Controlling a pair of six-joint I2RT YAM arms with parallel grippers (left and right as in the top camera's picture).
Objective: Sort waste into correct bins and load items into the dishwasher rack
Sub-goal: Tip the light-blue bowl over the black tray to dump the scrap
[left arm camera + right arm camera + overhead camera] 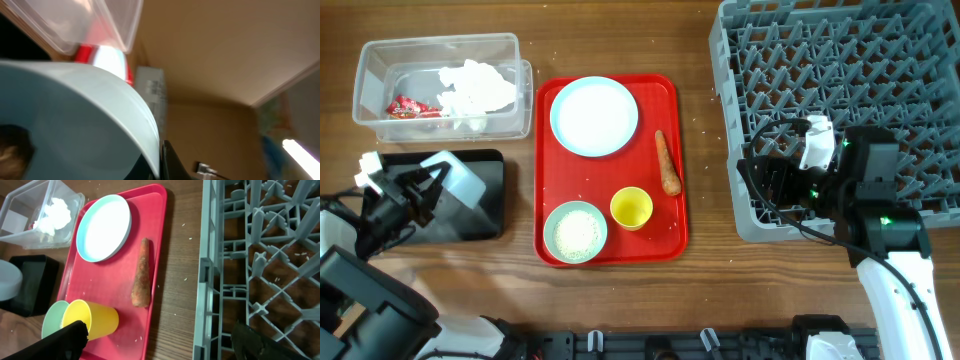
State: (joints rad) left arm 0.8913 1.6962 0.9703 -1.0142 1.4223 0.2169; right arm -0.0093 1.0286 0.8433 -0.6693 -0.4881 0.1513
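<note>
1. Left tool is clamped on the rim of a pale blue bowl. The bowl is tipped on edge over the black tray, at nine o'clock from the red tray.
2. Wrist view shows a brownish blob low inside that bowl, too blurred to name.
3. Right tool gapes wide and empty above the seven o'clock corner of the rack.
4. Risk: the rim pinch looks thin, so the bowl may twist loose. Contents tipped off-centre would land on the desk.
5. Risk: the rice bowl at six o'clock on the red tray has some rice in it. Racked unemptied, it would scatter grains through the grid.
</note>
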